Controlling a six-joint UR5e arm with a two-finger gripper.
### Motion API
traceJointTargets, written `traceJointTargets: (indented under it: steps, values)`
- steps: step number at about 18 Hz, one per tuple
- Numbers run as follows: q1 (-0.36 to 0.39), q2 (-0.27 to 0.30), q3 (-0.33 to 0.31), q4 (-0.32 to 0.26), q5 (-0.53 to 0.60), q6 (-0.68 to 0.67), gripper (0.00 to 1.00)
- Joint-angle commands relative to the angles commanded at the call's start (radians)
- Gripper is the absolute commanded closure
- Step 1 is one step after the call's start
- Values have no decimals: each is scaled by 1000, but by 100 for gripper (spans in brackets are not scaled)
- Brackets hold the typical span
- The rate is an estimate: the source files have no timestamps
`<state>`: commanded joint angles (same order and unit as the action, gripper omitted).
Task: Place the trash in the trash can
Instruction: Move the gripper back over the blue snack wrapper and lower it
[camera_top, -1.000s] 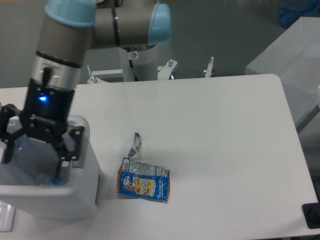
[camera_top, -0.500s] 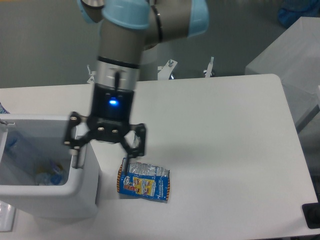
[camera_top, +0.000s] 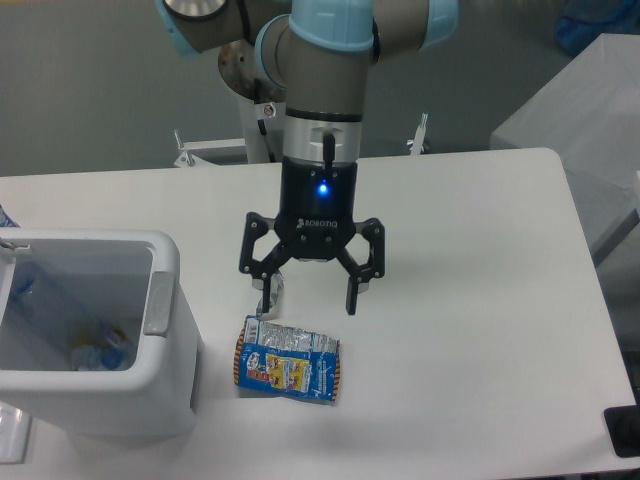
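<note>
Camera view: fixed, looking down on the white table (camera_top: 460, 300) from its front edge, with the robot's base beyond the far edge.
Arm: reaches forward from 12 o'clock and points down at a slant; a blue light glows on the black wrist.
Gripper (camera_top: 309, 297): released, the two black fingers spread wide apart with nothing between them. It hangs over the middle of the table, just to the 12 o'clock side of the wrapper.
Fingers (camera_top: 354, 296): the tips point down at a slant; they are well above the tabletop.
Wrapper (camera_top: 288, 367): lies flat on the table at about 6 o'clock from the gripper, blue with yellow and orange print. A silver torn strip lies on the table at its far left corner, well below the finger on that side.
Trash can (camera_top: 160, 300): white, with rounded corners and a thick rim, standing at the table's 8 o'clock corner, to the 9 o'clock side of the wrapper and close beside it without touching. A grey tab sits on the rim nearest the wrapper.
Bottle (camera_top: 95, 352): a crushed clear shape lies on the bottom of the trash can; its label is too blurred to read.
Second surface: a pale grey block stands off the table at 2 o'clock.
</note>
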<state>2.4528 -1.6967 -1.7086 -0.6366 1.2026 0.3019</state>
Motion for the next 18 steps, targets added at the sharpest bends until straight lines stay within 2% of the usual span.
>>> traceJointTargets:
  steps: [4,8,14,16,18]
  values:
    - [5,43,-74,-32,14,163,1]
    - [-5,52,-143,-49,119,275,1]
    - [-34,19,-207,-81,201,356,3]
    - [-67,-10,-242,-75,267,367,3]
    - [-103,-53,-244,-75,288,364,3]
